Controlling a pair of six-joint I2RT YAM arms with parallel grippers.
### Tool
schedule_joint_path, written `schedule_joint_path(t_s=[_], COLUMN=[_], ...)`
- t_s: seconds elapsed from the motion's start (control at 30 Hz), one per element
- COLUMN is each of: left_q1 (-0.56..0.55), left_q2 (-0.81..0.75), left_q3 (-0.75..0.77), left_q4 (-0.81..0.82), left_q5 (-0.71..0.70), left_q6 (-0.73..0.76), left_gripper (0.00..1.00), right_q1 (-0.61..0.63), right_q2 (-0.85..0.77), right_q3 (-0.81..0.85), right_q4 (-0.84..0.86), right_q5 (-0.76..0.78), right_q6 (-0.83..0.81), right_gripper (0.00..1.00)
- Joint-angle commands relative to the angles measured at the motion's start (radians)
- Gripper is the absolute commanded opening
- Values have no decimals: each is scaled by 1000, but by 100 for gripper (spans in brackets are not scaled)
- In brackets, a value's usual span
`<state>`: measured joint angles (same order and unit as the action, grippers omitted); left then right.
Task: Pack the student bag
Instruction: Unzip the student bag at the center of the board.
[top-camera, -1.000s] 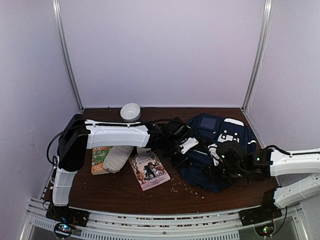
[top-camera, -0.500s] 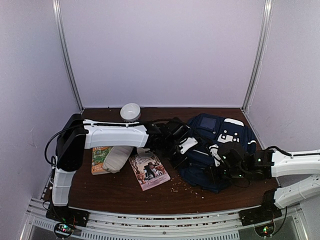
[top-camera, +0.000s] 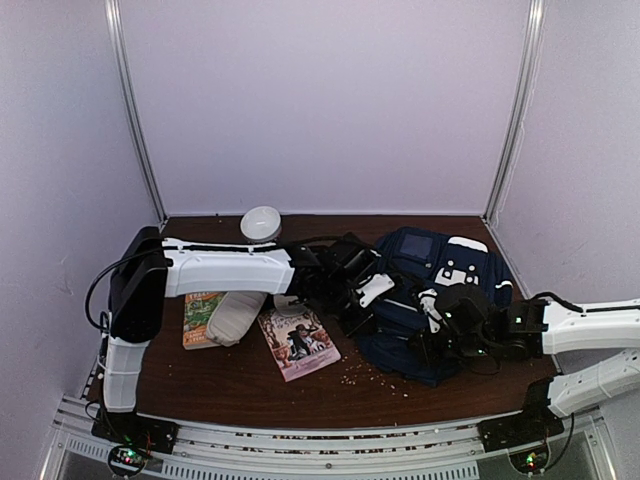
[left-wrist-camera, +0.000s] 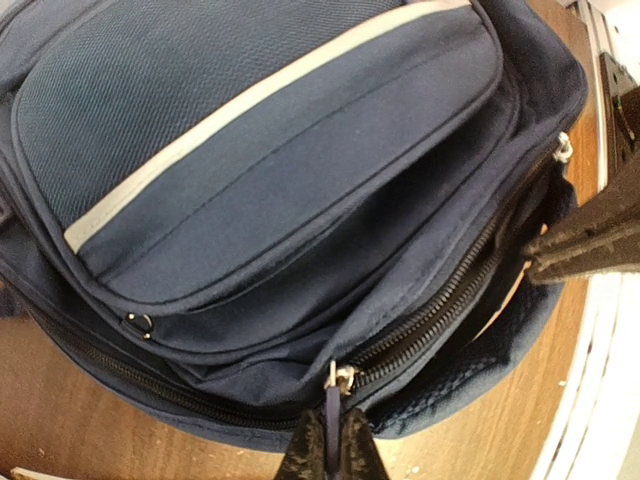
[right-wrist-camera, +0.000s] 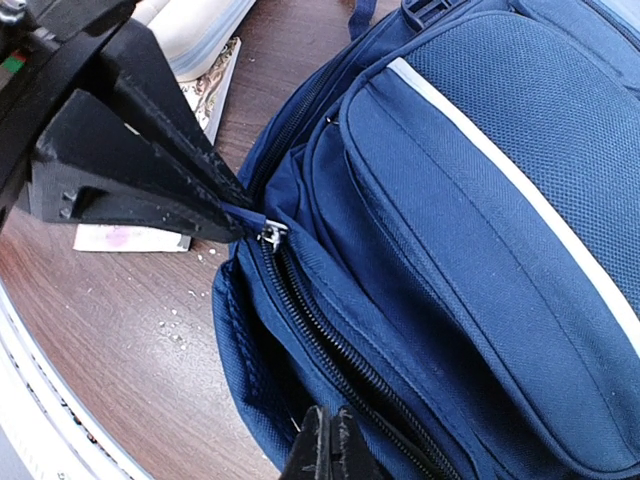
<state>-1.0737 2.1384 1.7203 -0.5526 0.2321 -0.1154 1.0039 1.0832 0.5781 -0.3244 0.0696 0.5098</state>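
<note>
Clamps the left gripper (left-wrist-camera: 330, 455) tight on the zip pull (left-wrist-camera: 333, 405) of the student bag (top-camera: 400, 345), lying flat right of centre on the table (top-camera: 230, 385), and pinches the right gripper (right-wrist-camera: 328, 445) closed on fabric just below the same zip (right-wrist-camera: 335, 340). Puts the zip's long line straight between both pincers, slider at the left one. Shows no readable brand on the bag; book (top-camera: 298, 345) cover print too small.
</note>
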Motion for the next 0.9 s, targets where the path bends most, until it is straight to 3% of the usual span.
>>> schedule_joint_path(t_s=[0.0,0.1,0.23,0.37,0.53,0.87], left_q1=[0,0,0,0,1,38], left_q2=[-42,-53,-66,-83,-111,-115], left_q3=[-10,-17,-27,-54,-104,-180], left_q4=[9,10,24,62,106,185], left_q5=[-5,-22,-22,-30,-58,-7], left_q6=[1,5,2,-20,-51,-136], left_gripper=[0,0,0,0,0,0], right_q1=[4,5,5,3,-4,-5], right_q2=[-1,-15,-14,31,92,102], right_q3=[1,1,15,28,22,0], right_q4=[4,12,21,42,122,133], right_q5=[21,22,48,79,55,36], right_q6=[11,5,-13,-17,-1,-13], right_gripper=[2,7,36,52,56,49])
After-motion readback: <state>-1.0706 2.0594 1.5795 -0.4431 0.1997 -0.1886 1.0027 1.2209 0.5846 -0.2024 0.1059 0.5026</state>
